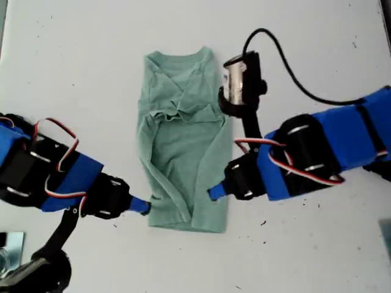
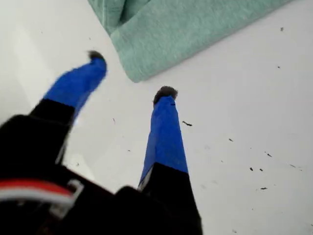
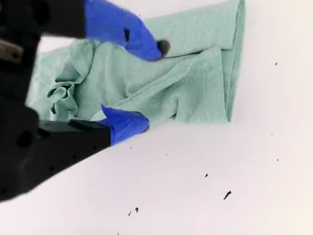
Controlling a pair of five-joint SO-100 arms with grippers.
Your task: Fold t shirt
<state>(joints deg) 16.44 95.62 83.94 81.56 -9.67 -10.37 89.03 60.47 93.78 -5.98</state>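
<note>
T shirt hem corners: first tool spread beside, second tool wide astride.

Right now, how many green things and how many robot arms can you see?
Green t shirt: 1
Robot arms: 2, ending in my first gripper and my second gripper
White table: 1
Total: 4

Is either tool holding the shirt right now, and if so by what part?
Nothing is held. My first gripper is open over bare table beside the t shirt; my second gripper is open at its edge, not closed on cloth.
</note>
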